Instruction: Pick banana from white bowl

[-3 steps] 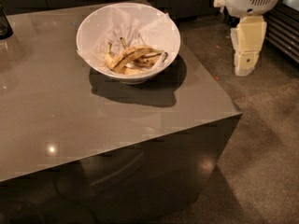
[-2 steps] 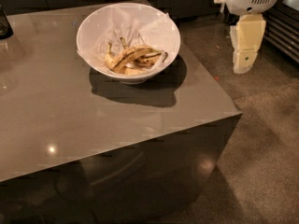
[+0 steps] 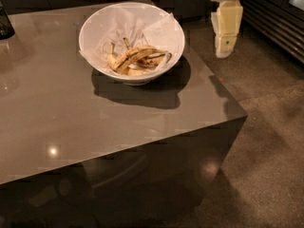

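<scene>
The white bowl (image 3: 164,32), lined with crumpled white paper, stands on the grey-brown table (image 3: 71,113) toward its back right. Several bananas lie in it. The banana (image 3: 134,55), the longest one, yellow with heavy brown speckles, lies across the top of the pile with its stem toward the bowl's back. My gripper (image 3: 223,51) is cream-coloured and hangs pointing down, beyond the table's right edge, to the right of the bowl well above rim height. It holds nothing and is apart from the bowl.
A dark object (image 3: 5,23) stands at the table's far left edge. The table's right edge and front right corner (image 3: 244,116) drop to a speckled floor (image 3: 270,141). A dark slatted panel (image 3: 280,27) runs along the far right.
My gripper has moved left, closer to the bowl's right side, and slightly up. The bowl and the bananas have not moved.
</scene>
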You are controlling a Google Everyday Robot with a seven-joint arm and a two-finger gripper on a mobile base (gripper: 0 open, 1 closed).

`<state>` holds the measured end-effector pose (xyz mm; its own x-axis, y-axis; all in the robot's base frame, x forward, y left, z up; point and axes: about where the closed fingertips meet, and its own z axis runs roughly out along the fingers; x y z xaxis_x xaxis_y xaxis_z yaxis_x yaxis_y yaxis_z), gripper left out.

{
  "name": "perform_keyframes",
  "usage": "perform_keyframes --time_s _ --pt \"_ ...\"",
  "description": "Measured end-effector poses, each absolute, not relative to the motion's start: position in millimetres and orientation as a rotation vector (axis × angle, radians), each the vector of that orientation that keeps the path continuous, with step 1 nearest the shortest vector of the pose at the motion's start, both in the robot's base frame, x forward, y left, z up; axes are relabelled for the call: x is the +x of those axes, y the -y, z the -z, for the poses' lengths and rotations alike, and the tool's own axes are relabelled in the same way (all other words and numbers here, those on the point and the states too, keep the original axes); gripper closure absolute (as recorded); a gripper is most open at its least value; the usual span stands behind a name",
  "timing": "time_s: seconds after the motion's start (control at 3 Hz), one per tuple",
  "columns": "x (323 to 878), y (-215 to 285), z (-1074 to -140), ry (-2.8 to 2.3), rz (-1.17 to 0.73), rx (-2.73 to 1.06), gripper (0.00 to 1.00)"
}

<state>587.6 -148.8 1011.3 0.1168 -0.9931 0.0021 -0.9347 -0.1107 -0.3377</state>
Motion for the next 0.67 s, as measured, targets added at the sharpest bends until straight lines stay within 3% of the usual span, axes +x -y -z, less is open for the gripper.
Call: perform_keyframes --time_s 0.67 --pt "632.4 104.9 -1023.6 -1.755 0.373 -2.180 0.00"
